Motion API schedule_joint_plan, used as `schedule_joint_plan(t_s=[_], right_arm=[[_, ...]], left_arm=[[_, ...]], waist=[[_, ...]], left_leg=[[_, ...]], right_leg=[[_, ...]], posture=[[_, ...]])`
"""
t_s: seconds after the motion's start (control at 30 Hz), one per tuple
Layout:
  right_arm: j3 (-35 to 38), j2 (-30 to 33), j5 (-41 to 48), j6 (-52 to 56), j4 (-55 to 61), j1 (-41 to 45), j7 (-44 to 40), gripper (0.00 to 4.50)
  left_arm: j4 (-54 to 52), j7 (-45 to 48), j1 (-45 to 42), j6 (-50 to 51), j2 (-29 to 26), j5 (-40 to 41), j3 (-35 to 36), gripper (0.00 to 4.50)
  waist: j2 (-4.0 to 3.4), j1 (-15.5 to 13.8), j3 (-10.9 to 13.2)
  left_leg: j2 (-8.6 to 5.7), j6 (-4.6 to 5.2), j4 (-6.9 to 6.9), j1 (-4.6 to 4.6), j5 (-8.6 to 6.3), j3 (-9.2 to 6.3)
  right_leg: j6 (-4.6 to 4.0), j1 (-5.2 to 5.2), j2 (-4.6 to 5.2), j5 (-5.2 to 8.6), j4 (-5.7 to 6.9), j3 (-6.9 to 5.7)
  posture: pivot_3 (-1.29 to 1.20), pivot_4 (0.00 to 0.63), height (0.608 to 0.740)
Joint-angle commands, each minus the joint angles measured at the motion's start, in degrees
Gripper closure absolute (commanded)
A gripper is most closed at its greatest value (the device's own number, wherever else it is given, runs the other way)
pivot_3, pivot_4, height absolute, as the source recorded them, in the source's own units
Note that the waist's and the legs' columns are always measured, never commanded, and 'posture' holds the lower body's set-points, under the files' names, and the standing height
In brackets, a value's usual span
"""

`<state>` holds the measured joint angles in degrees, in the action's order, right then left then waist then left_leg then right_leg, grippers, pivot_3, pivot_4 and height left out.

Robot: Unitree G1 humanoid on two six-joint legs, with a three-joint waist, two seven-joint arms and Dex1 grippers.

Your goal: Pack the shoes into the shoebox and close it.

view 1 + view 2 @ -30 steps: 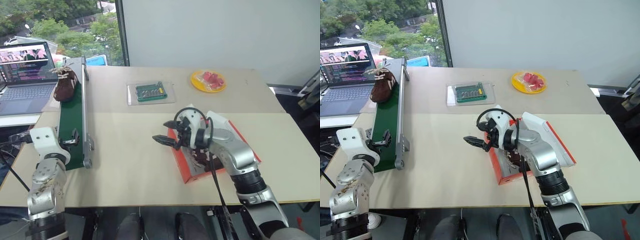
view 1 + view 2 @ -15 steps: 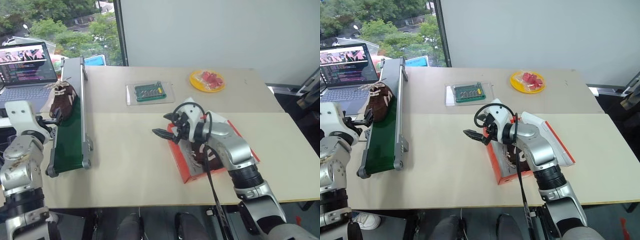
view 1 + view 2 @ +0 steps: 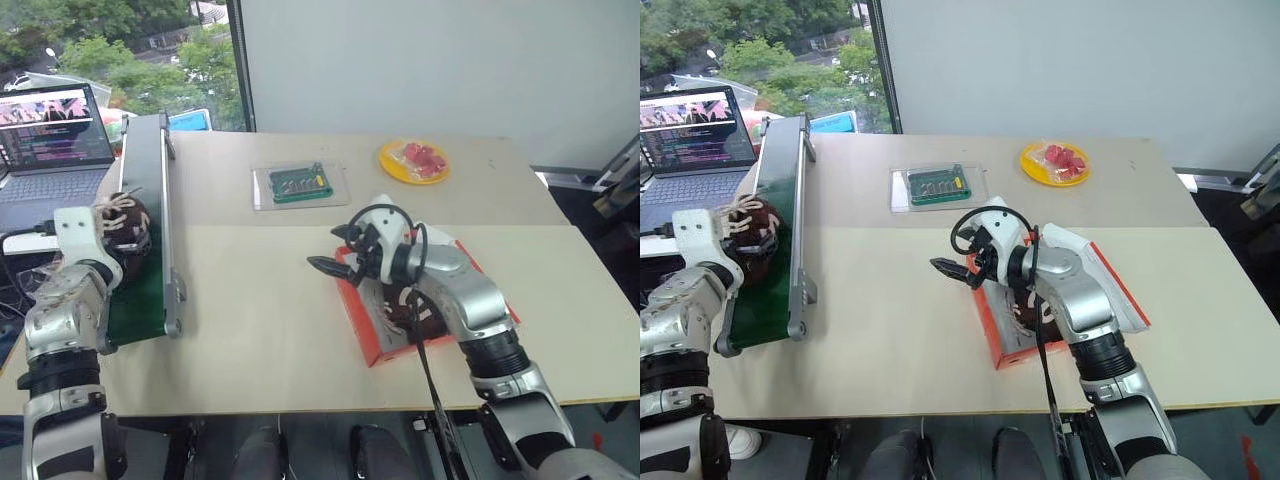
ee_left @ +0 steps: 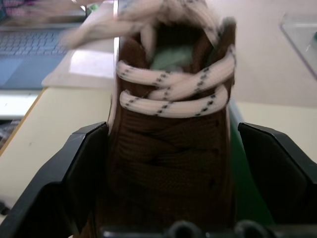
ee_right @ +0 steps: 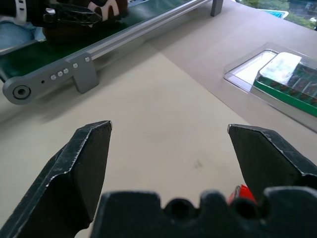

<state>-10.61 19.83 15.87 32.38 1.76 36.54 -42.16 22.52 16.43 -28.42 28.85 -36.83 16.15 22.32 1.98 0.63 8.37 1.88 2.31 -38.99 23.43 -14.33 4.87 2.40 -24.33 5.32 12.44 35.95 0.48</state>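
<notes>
Over on the green conveyor belt by the laptop, the left gripper has the second shoe right between its spread fingers, one to each side of the toe and not yet pinching. It needs to go squarely around the brown body, below those thick cream laces (snag one and the shoe would likely dangle), and squeeze evenly before lifting clear of the belt's rail. Meanwhile the right gripper hangs empty and wide over the tabletop, just beside the open shoebox, where the first shoe already lies. That arm would do well to clear out and leave the box mouth free.
</notes>
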Motion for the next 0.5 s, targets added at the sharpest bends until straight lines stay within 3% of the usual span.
schedule_joint_plan(t_s=[0.03, 0.2, 0.33, 0.5], right_arm=[[1.47, 0.66, 0.44, 0.3, 2.84, 0.16, 0.33, 0.0], [1.69, 0.79, 0.66, 0.73, 3.18, 0.29, 0.48, 0.0], [1.66, 0.7, 0.81, 0.89, 3.29, 0.46, 0.62, 0.0], [2.13, 0.48, 1.27, 1.06, 3.3, 0.74, 0.92, 0.0]], left_arm=[[0.04, 1.27, -0.27, 0.48, 1.07, 0.64, -0.74, 1.25], [-2.05, 0.53, -1.54, 0.14, 1.91, 0.8, 0.02, 3.11], [-5.04, -1.32, -3.95, 0.62, 2.69, 1.87, 1.49, 4.15], [-9.76, -1.68, -6.55, 2.27, 3.31, 3.54, 1.21, 4.23]], waist=[[0.0, -0.22, 0.0], [0.0, -0.5, 0.0], [0.01, -0.62, 0.0], [0.03, -0.38, 0.01]], left_leg=[[0.0, 0.0, 0.0, -0.05, 0.0, -0.01], [0.0, 0.0, 0.0, -0.08, 0.0, -0.03], [0.0, 0.0, -0.01, -0.03, 0.0, -0.05], [0.0, 0.0, -0.01, 0.22, 0.0, -0.08]], right_leg=[[-0.01, 0.05, 0.0, 0.0, -0.01, -0.01], [-0.01, 0.06, 0.03, 0.0, 0.03, 0.0], [-0.01, 0.05, 0.02, 0.0, 0.02, -0.02], [0.0, -0.11, 0.02, 0.0, -0.05, -0.04]], posture=[[0.0, 0.15, 0.74], [0.0, 0.15, 0.74], [0.0, 0.15, 0.74], [0.0, 0.15, 0.74]])
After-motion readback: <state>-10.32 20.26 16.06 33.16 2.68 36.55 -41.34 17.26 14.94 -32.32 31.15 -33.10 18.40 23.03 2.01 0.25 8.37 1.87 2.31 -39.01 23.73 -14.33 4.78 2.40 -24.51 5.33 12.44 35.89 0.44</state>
